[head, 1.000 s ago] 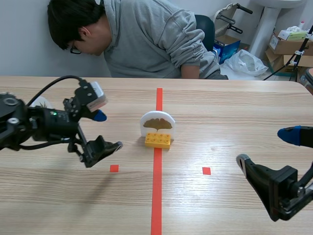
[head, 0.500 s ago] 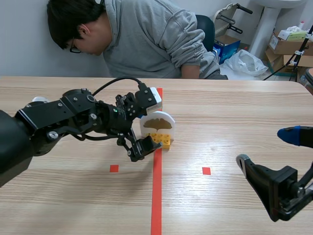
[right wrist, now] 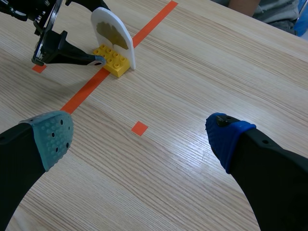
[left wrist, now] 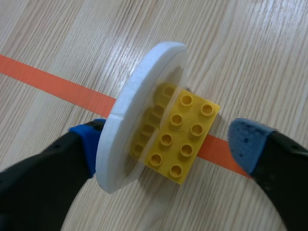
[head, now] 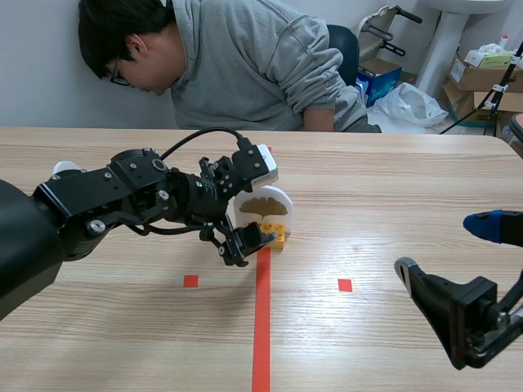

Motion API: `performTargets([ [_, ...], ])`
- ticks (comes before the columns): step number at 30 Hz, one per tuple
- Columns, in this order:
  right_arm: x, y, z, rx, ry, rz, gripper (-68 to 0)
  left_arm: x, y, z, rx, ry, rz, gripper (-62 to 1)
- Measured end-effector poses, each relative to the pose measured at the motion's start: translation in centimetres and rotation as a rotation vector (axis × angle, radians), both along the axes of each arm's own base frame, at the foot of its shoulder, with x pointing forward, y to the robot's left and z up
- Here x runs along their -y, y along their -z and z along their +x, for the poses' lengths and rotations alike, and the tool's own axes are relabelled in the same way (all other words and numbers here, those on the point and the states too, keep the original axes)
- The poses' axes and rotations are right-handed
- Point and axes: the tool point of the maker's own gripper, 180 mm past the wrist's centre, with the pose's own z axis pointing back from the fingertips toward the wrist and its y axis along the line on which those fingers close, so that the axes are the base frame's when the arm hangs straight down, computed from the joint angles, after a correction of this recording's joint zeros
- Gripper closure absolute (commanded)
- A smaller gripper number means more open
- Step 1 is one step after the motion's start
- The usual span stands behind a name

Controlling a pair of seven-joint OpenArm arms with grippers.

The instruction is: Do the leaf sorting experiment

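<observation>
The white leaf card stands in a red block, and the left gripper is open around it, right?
No, the block is yellow, not red; the left wrist view shows it. The white leaf card does stand in it, with the left gripper open around it.

The white leaf card (left wrist: 129, 116) hides no part of the yellow brick (left wrist: 185, 137).

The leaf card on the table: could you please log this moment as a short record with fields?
Leaf card: white, arched, golden leaf pictured, standing upright in the yellow brick
Location: on the orange-red tape line
Left gripper: open, fingers either side of card and brick, one pad at the card's back
Right gripper: open, holding nothing, apart from the card
Person: seated opposite the robot, grey hoodie
</observation>
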Motion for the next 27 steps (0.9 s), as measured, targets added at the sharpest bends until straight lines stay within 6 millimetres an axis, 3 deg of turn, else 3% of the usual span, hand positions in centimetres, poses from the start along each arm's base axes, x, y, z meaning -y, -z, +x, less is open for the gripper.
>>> performTargets([
  [15,0.00,0.00,0.00,0.000,0.000,0.000,-56.4,-0.03,0.17,-0.19,-0.004,0.000,-0.002,-19.2],
  [23,0.00,0.00,0.00,0.000,0.000,0.000,-56.4,-0.03,0.21,-0.22,-0.005,0.000,-0.001,-17.5],
  [27,0.00,0.00,0.00,0.000,0.000,0.000,-56.4,-0.42,0.53,0.09,0.014,-0.036,0.012,-11.4],
])
